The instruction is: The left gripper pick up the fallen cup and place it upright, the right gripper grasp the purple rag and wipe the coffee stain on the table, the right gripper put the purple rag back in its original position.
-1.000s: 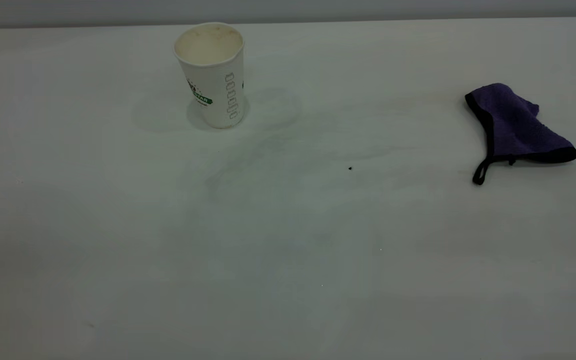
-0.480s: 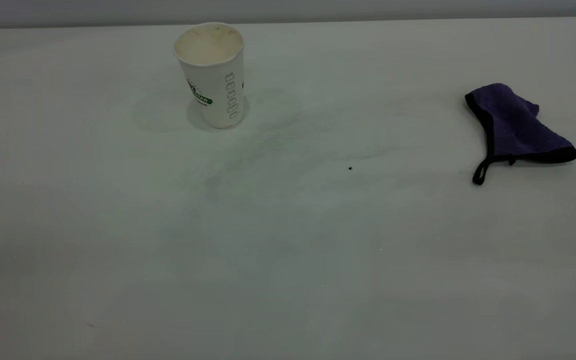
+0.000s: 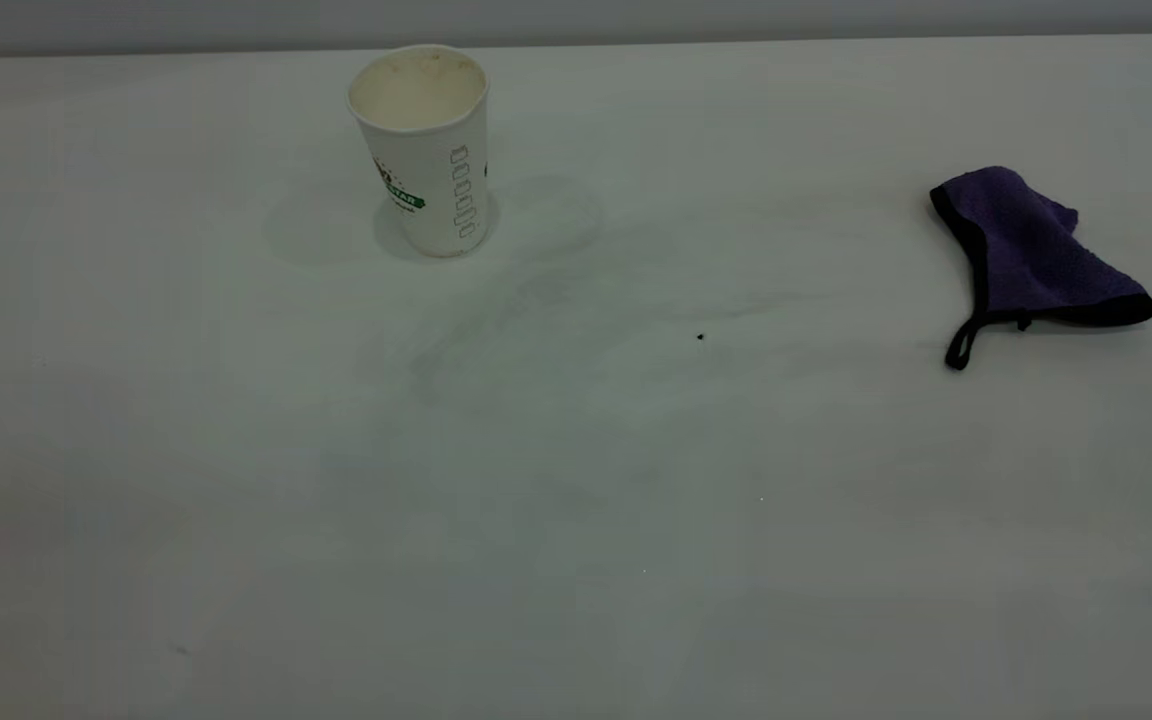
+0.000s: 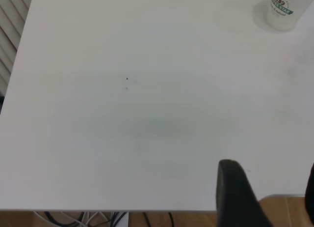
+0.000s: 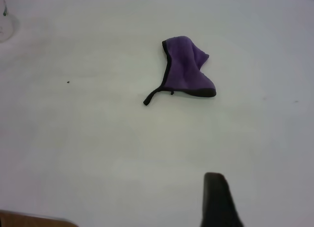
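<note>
The cup (image 3: 426, 150) stands upright at the back left of the table (image 3: 576, 520), its cream inside showing; its base also shows in the left wrist view (image 4: 283, 10). The purple rag (image 3: 1031, 250) lies crumpled at the right, its black loop toward the front, and shows in the right wrist view (image 5: 189, 69). No dark brown coffee stain shows; only faint grey smears (image 3: 496, 310) lie in front of the cup. Both grippers are outside the exterior view. My left gripper (image 4: 271, 167) is open and empty over the table's near edge. My right gripper (image 5: 265, 187) is open and empty, well short of the rag.
A tiny black speck (image 3: 700, 337) lies mid-table. A wooden floor and cables (image 4: 113, 218) show beyond the table edge in the left wrist view. A grey wall (image 3: 576, 20) runs behind the table.
</note>
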Robot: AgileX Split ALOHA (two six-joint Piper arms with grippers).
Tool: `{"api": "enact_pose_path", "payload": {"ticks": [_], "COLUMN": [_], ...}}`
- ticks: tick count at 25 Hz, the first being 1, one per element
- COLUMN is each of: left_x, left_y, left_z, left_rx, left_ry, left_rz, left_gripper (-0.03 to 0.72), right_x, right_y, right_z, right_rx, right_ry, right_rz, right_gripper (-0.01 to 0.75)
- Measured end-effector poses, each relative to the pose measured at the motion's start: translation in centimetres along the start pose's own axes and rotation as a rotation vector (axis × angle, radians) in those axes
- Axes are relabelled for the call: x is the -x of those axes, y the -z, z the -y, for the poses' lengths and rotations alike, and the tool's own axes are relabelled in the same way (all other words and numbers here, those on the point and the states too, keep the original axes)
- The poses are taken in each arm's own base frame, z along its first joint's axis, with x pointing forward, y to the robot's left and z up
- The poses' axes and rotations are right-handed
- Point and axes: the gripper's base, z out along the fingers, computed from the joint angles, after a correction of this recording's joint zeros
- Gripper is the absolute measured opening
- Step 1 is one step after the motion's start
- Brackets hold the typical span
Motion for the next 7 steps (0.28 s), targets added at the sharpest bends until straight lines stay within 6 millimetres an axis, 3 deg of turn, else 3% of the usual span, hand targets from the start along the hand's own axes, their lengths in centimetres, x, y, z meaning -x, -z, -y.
{"api": "enact_pose_path", "payload": {"ticks": [7], "left_x": [0.0], "left_y": [0.0], "left_z": [0.0], "left_rx": [0.0], "left_ry": [0.0], "left_rz": [0.0], "left_gripper": [0.413], "right_x": [0.0], "right_y": [0.0], "right_z": [0.0], "right_rx": [0.0], "right_ry": [0.0], "right_rz": [0.0], "right_gripper": [0.381]}}
